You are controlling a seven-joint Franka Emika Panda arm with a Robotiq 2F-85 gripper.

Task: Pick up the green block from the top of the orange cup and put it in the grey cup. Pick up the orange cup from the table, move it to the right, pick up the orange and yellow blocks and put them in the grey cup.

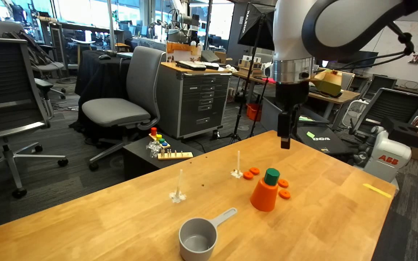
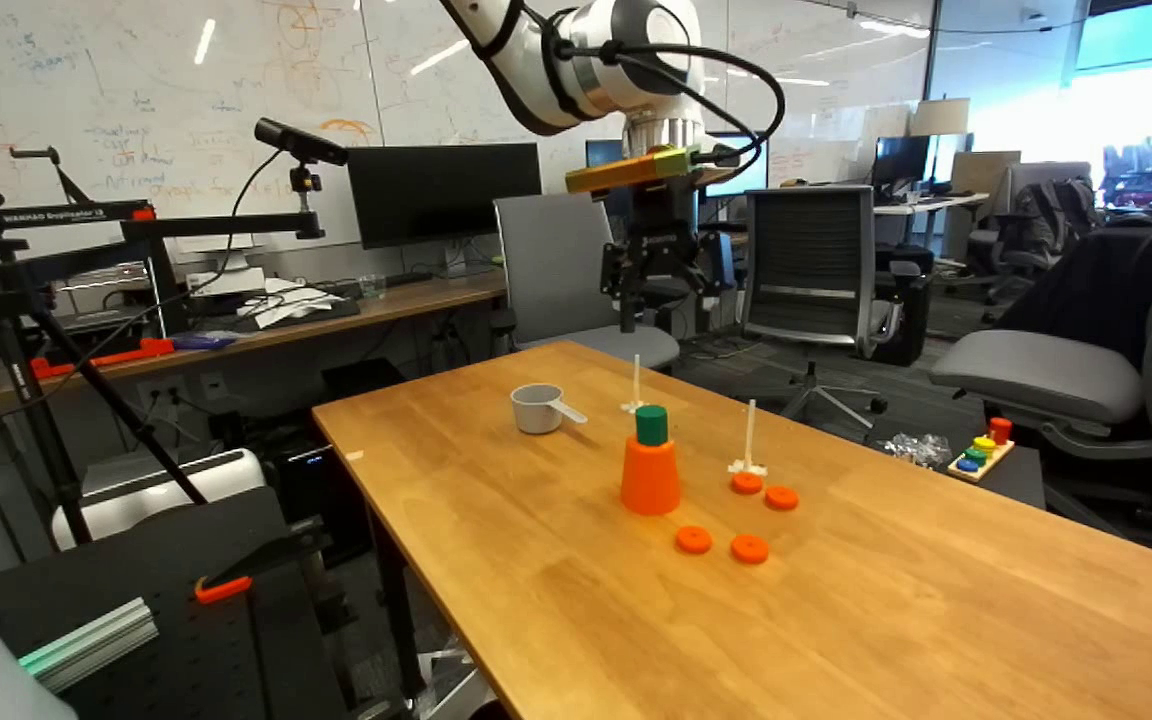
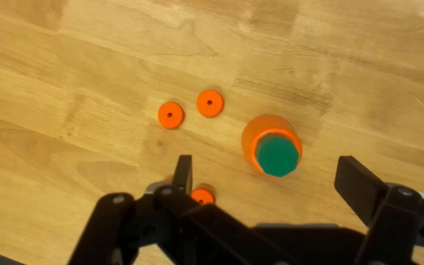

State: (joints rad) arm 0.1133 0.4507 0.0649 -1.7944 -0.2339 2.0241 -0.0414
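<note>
Wrist view: black two-finger gripper (image 3: 265, 163) is suspended over brown wooden table (image 3: 98, 73), jaws spread wide, nothing gripped. Dark green faceted block (image 3: 277, 156) is seated on upturned tapered orange plastic cup (image 3: 254, 134), apart from gripper in both exterior views. Four flat round orange discs (image 3: 209, 103) are laid near orange cup, two partly covered by gripper in wrist view. Round grey straight-handled measuring cup (image 1: 198, 235) is set upright, apart from orange cup. Two thin pale pegs (image 1: 238, 161) are stood upright on table.
</note>
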